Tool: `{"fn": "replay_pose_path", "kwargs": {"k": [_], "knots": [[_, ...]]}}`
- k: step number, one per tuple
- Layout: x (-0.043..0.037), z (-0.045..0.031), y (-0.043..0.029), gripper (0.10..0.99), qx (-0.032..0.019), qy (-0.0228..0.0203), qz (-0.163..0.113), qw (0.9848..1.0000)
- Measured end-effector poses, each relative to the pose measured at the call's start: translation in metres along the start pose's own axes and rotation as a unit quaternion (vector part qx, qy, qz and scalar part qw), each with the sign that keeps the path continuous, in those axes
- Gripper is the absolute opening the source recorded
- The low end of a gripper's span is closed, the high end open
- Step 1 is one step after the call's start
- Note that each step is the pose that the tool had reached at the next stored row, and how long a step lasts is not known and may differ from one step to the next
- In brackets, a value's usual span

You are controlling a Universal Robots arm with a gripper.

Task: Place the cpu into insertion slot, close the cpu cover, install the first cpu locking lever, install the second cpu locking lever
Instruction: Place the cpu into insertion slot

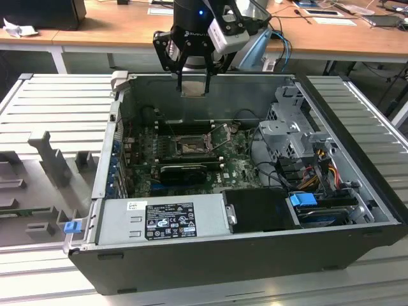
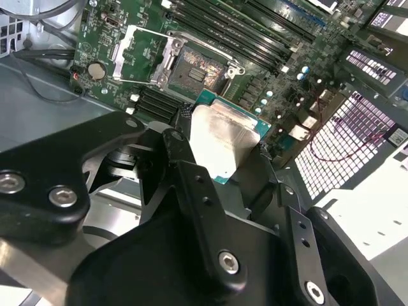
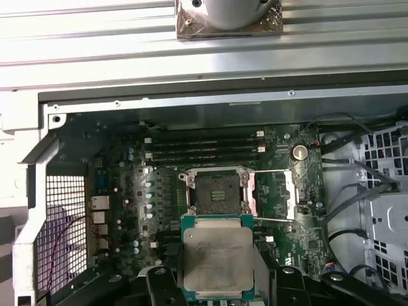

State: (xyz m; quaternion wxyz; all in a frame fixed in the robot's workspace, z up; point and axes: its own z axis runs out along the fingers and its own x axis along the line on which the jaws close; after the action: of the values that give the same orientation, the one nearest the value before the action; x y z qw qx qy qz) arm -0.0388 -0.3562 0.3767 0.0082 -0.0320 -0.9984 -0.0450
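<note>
Your black hand, clamped on the silver-grey square cpu, hangs at twelve o'clock of the black-rimmed insertion slot, exterior view.

We see soft, even light in the exterior view, the case interior shadowed. Glare whitens the cpu and perforated wall in the second wrist view; the bench blows out in the first wrist view.

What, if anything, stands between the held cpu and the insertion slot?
Nothing visible does. The gripper holds the cpu above the motherboard. In the first wrist view the insertion slot lies uncovered, its dark centre bare. The cpu cover is swung open to one side, off the slot.
</note>
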Motion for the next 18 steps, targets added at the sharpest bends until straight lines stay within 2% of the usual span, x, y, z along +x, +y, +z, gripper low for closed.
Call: {"fn": "replay_pose_path", "kwargs": {"k": [18], "knots": [[0.0,0.0,0.0,0.529,-0.0005,-0.0024,0.027,0.9996]]}}
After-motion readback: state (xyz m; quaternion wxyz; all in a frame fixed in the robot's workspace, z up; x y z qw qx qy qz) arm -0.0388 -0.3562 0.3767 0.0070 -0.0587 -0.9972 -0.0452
